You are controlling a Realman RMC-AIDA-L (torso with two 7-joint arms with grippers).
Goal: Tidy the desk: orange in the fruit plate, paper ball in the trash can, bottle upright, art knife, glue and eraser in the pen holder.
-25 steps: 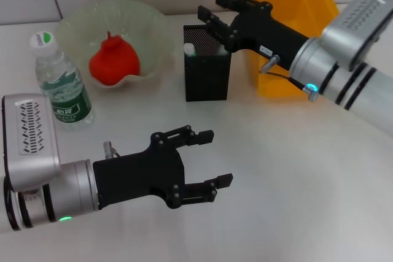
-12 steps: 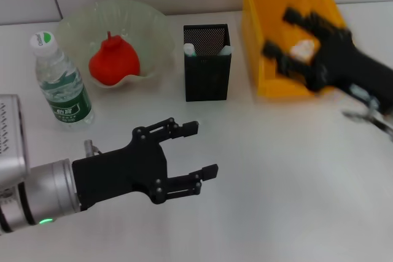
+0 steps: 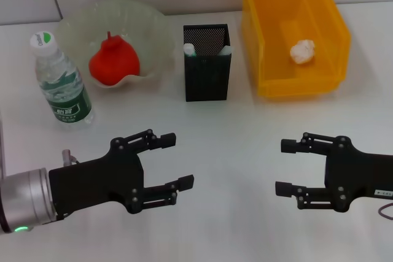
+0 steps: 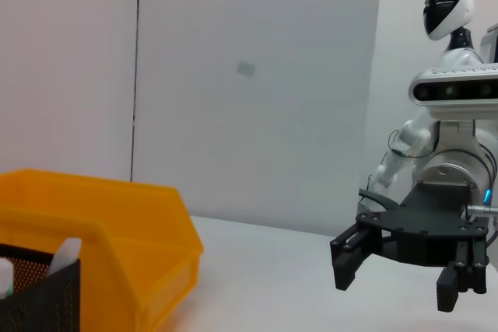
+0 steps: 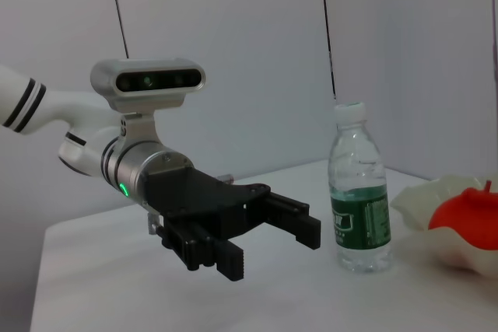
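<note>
White counter (image 3: 245,139) looks tidied: my right tool (image 3: 285,167) has pulled back from the pen holder (image 3: 207,69), spread and empty like my left tool (image 3: 178,161).

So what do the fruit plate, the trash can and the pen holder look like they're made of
The fruit plate: seemingly thin translucent plastic, pale green, glossy, with a ruffled rim. The trash can: opaque bright yellow moulded plastic, smooth sloped walls. The pen holder: black perforated mesh, probably metal, matte.
</note>
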